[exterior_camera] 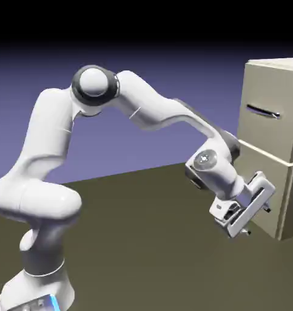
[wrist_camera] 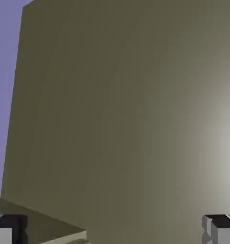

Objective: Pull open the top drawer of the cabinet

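Observation:
The beige cabinet (exterior_camera: 292, 182) stands at the exterior view's right edge. Its top drawer (exterior_camera: 265, 130) is flush with the cabinet front, and its thin dark-and-silver bar handle (exterior_camera: 262, 112) lies level near the top. My gripper (exterior_camera: 258, 220) hangs well below that handle, in front of the lower drawer's front, tilted down toward the cabinet. Its jaws stand wide apart with nothing between them. In the hand view the gripper (wrist_camera: 112, 234) shows only as two grey fingertips (wrist_camera: 222, 229) at the bottom corners. A flat olive-brown surface fills the space between them.
The dark olive table (exterior_camera: 142, 243) stretches from the robot's base to the cabinet's foot. My hand partly hides the lower drawer (exterior_camera: 253, 159). A strip of violet backdrop (wrist_camera: 5, 95) shows along the hand view's left edge.

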Robot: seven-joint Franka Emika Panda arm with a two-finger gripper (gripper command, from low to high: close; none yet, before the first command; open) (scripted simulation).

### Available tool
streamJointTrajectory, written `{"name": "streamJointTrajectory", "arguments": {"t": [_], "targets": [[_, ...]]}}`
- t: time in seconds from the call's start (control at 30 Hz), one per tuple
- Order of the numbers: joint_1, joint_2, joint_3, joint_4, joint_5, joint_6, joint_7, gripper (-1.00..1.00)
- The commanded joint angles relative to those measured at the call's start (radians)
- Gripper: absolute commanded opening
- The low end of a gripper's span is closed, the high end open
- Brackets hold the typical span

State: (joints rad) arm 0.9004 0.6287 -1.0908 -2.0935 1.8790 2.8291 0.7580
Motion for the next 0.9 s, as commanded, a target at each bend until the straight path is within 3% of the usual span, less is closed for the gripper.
{"name": "streamJointTrajectory", "arguments": {"t": [0.0, 0.67, 0.87], "targets": [[0.021, 0.028, -0.025, 0.017, 0.044, -0.005, 0.0, 0.0], [0.432, 0.583, -0.53, 0.348, 0.913, -0.101, 0.008, 0.0], [0.327, 0.601, -0.496, 0.497, 0.905, -0.061, 0.044, 0.0]]}}
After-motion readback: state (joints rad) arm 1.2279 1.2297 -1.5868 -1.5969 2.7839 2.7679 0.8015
